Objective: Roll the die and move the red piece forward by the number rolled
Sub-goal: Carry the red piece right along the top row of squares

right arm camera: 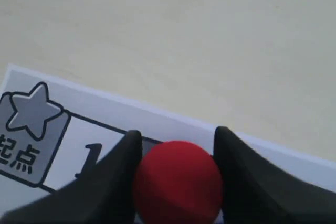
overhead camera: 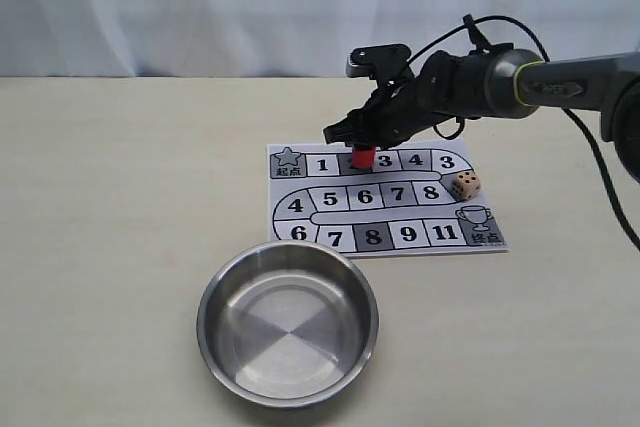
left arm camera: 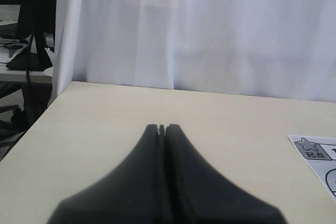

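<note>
The red piece (overhead camera: 364, 156) stands over the second square of the numbered paper board (overhead camera: 283, 192), just right of the square marked 1. My right gripper (overhead camera: 360, 143) reaches in from the right and is shut on it. In the right wrist view the two black fingers press both sides of the red piece (right arm camera: 177, 182), so the right gripper (right arm camera: 177, 131) holds it above the board (right arm camera: 105, 108). The die (overhead camera: 464, 185), a pale cube with dark dots, rests at the board's right edge. My left gripper (left arm camera: 162, 127) is shut on nothing, above bare table.
A round steel bowl (overhead camera: 288, 322) sits empty in front of the board, near the table's front edge. A white curtain hangs behind the table. The board's start corner (left arm camera: 315, 148) shows at the edge of the left wrist view.
</note>
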You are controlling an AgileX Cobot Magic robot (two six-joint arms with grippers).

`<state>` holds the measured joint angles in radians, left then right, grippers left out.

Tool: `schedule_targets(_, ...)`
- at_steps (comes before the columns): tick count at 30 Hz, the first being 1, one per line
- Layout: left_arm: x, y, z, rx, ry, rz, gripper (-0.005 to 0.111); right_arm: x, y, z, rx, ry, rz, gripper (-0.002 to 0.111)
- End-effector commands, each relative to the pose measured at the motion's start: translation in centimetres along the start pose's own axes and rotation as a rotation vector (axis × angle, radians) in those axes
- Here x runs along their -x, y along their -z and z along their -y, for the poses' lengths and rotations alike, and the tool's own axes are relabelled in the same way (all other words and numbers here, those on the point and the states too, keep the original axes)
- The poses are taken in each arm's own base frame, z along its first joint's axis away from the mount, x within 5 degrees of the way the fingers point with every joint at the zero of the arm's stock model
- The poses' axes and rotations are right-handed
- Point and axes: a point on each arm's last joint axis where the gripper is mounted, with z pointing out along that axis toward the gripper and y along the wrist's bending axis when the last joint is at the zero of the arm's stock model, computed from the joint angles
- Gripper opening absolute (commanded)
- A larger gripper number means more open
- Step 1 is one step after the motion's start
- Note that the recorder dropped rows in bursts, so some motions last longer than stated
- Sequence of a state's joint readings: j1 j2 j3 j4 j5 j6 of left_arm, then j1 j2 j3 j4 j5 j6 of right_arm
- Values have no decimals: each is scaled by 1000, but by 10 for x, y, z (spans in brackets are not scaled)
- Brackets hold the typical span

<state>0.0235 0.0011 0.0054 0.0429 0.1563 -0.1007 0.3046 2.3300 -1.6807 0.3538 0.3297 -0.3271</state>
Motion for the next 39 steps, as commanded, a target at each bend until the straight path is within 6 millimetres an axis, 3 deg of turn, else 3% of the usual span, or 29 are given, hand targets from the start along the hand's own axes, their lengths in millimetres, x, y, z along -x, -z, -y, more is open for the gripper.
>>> schedule_targets(1, 3, 0, 0, -1, -1, 19, 0, 1, 2, -7, 11, 15, 0, 4)
schedule_targets(12, 3, 0, 0, -1, -1, 19, 0, -14, -13, -5, 16, 15, -60, 4)
schedule_targets(22, 3, 0, 0, -1, -1, 21, 0, 12, 23, 16, -7, -7, -5, 4)
schedule_targets(26, 3, 0, 0, -1, -1, 21, 0, 7, 24, 29, -21, -6, -44, 4)
schedule_targets(35, 3, 0, 0, -1, -1, 21, 0, -23, 9, 33, -42, -30, -77, 4)
schedule_targets(39, 3, 0, 0, -1, -1, 21, 0, -20, 12, 34, -45, -9, -69, 4)
